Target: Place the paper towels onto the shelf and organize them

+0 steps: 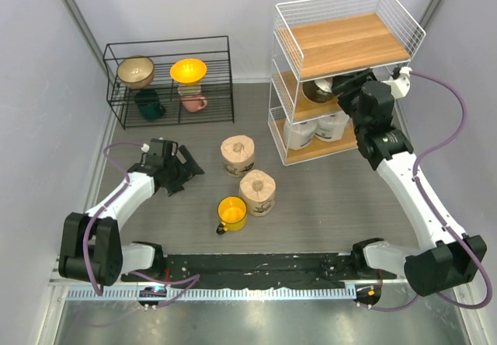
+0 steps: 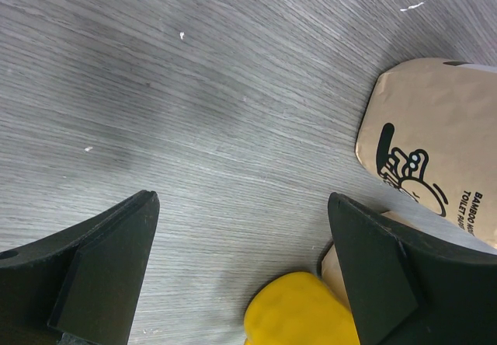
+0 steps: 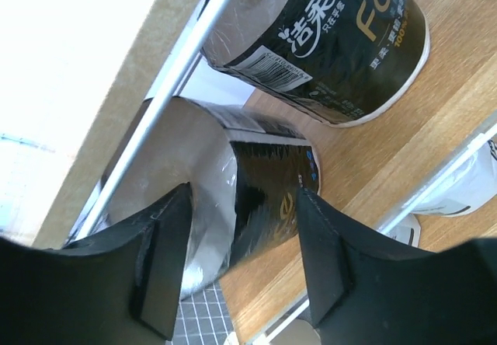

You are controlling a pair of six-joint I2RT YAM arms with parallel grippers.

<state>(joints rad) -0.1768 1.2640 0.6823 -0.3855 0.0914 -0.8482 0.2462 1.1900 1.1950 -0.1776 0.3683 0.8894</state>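
Two tan paper towels with black cartoon print (image 1: pixel 238 155) (image 1: pixel 257 192) stand on the table. In the left wrist view one tan roll (image 2: pixel 435 143) is at the right. My left gripper (image 1: pixel 189 168) (image 2: pixel 242 201) hovers open above bare table, left of them. The white wire shelf (image 1: pixel 349 42) has two white rolls (image 1: pixel 299 134) on its bottom board. My right gripper (image 1: pixel 342 88) (image 3: pixel 245 193) reaches into the middle level, jaws open either side of a dark-wrapped roll (image 3: pixel 264 182) standing on the board (image 3: pixel 404 135). A second dark-wrapped roll (image 3: pixel 342 42) stands beyond.
A yellow mug (image 1: pixel 231 213) (image 2: pixel 299 314) stands just in front of the nearer tan roll. A low black wire rack (image 1: pixel 167 81) with bowls and mugs stands at the back left. The shelf's top board is bare.
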